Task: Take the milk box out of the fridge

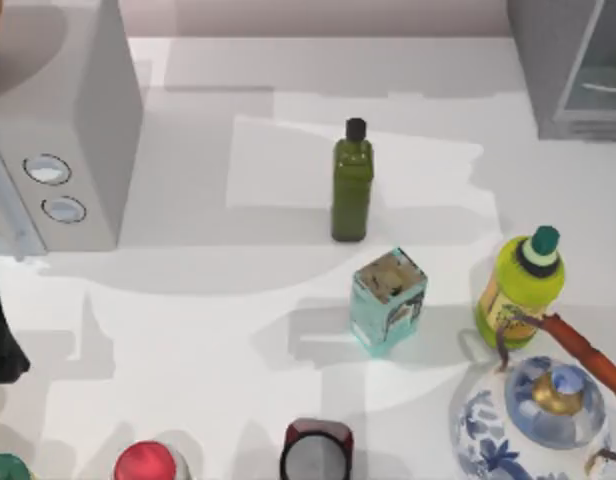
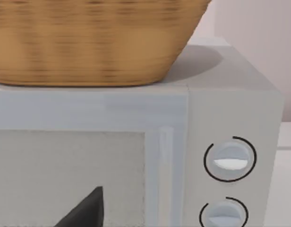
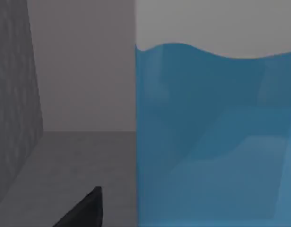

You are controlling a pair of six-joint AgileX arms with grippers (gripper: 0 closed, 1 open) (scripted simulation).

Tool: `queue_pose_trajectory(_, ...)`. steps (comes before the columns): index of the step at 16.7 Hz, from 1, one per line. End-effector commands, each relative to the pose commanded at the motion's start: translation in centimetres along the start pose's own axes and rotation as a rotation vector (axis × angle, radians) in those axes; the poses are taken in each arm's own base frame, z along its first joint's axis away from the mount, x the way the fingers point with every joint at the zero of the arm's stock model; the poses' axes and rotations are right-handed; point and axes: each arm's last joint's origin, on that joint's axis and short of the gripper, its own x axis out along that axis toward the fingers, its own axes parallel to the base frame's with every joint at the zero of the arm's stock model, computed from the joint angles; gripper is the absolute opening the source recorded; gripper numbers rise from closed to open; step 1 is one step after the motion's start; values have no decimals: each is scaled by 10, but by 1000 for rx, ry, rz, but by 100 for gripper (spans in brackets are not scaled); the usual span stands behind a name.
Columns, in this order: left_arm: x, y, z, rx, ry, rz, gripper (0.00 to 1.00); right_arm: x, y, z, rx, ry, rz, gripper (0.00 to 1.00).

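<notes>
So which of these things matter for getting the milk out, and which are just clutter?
Job:
- big grey boxy fridge
- bright blue milk box, seen close in the right wrist view

Clutter:
- white two-dial appliance
- woven basket
- dark green bottle
- small teal box
- yellow-green bottle
- blue-patterned teapot

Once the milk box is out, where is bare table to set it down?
Bare table lies left of the green bottle and the small teal box, out to the microwave. It is crowded at the right front, around the yellow bottle and teapot.
</notes>
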Motion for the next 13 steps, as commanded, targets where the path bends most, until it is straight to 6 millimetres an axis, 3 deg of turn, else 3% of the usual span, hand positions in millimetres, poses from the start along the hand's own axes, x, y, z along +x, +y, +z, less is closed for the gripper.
queue_pose_trajectory(6, 0, 0, 0, 0, 0, 0, 100, 47, 0, 3, -2, -10, 0, 100)
queue_pose_trajectory(11, 0, 0, 0, 0, 0, 0, 100, 52, 1, 2, -1, -5, 0, 100)
queue_pose_trajectory(13, 0, 0, 0, 0, 0, 0, 100, 52, 1, 2, -1, -5, 0, 85)
